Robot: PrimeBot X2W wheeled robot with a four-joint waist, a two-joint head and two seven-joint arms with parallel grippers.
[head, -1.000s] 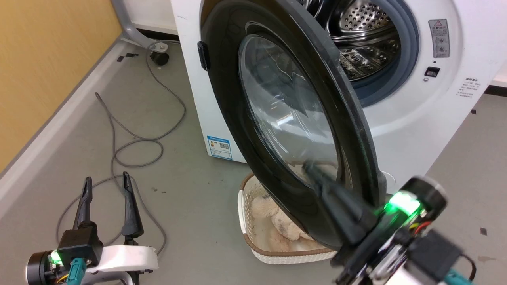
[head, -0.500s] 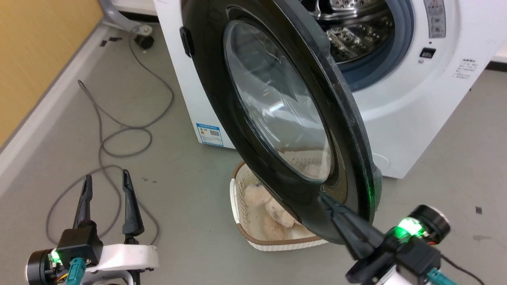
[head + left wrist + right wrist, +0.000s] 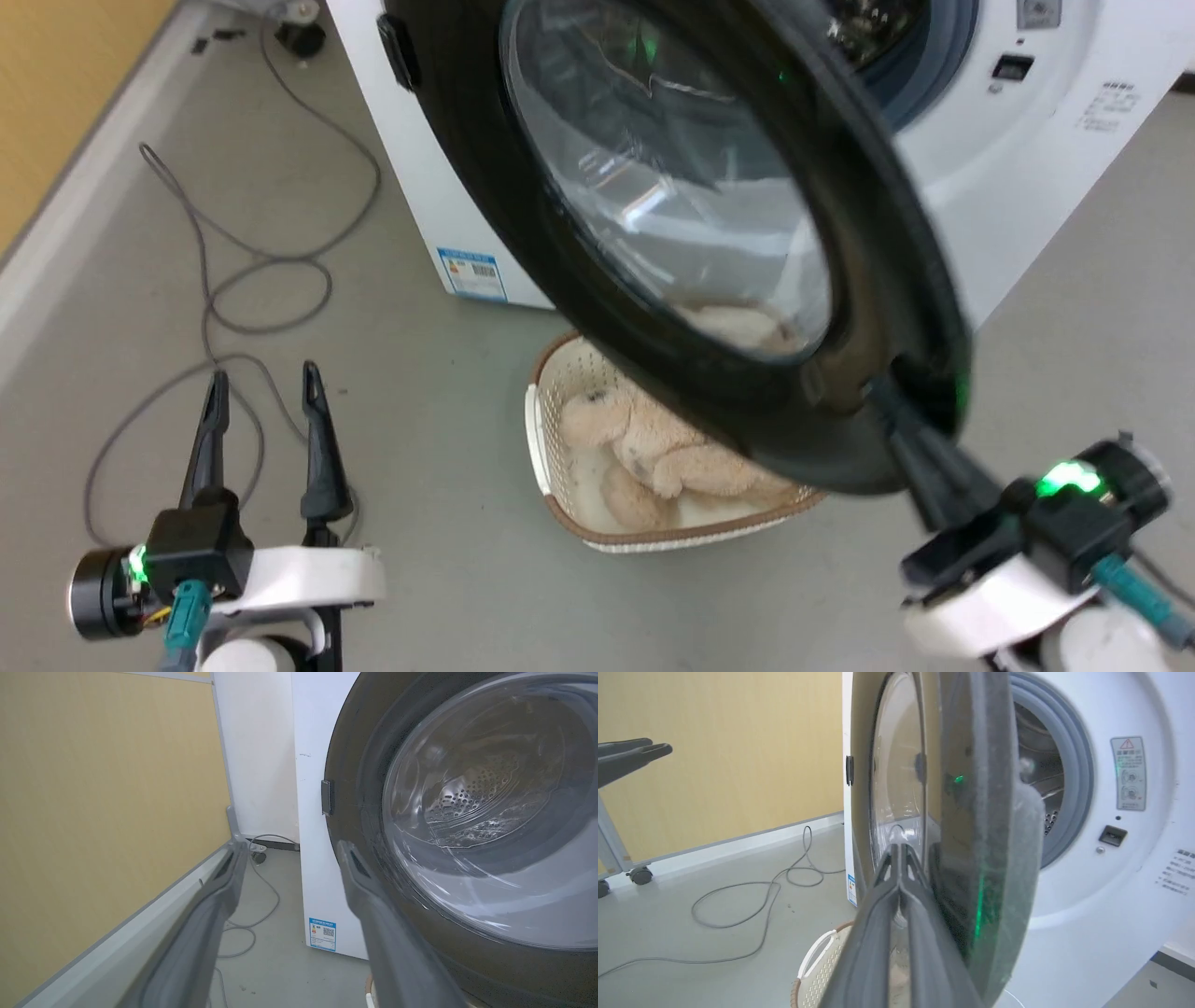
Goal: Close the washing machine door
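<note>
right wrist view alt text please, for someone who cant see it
The right hand, fingers shut together, points at the outer face of the half-open washing machine door, seen edge-on. Behind it the washing machine shows its grey gasket; a cream laundry basket sits below.

Bright, even room light reaches me; floor shadows are soft. My head view is blurred, worst at five o'clock around my right gripper (image 3: 887,397). White glare streaks the washing machine door (image 3: 653,187); my wrist views bend at the edges.
</note>
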